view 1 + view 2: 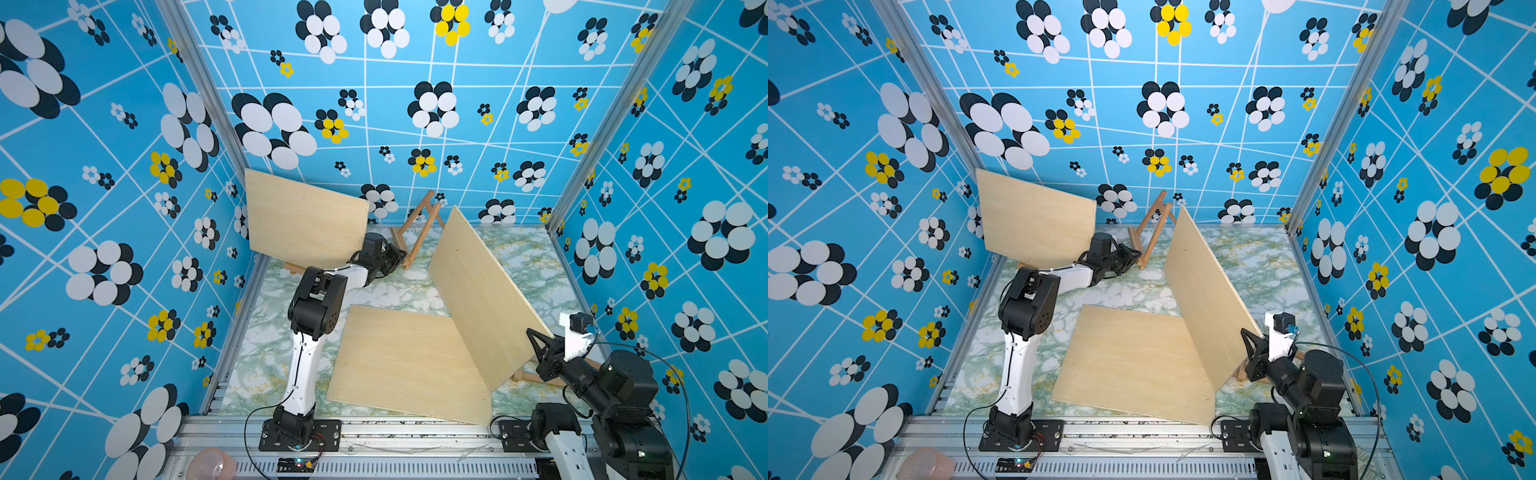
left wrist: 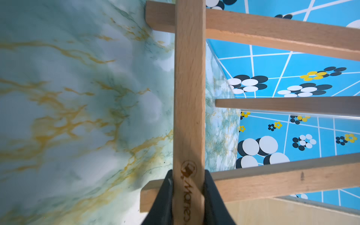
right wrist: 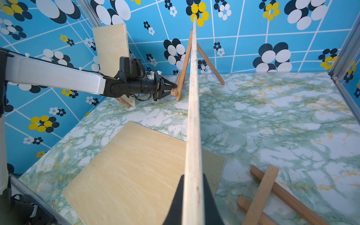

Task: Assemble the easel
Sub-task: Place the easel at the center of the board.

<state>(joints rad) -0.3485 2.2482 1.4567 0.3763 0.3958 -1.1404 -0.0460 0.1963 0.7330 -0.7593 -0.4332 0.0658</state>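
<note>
**Easel Being Shifted, Panel Held Ready**

The easel [image 1: 419,224] stands opened at the far end of the table [image 1: 519,257], near the back wall, with its rear leg splayed out. The left gripper [image 2: 188,178] pinches one end of the easel's cross slat [image 2: 190,87], its jaws narrowed onto the slat's two faces. This hold probably serves to shift the light frame.

The right gripper [image 3: 192,182] is pressed together on the thin edge of the held board [image 1: 478,299]. The panel is carried on edge and tilted, with its far end directed toward the easel, which suggests it is intended for the slat. Its low corner lies over the flat board [image 1: 403,365], but contact there cannot be confirmed.

A third board [image 1: 303,220] leans at the left rear. A second wooden frame [image 3: 263,194] lies flat beside the right arm.
</note>
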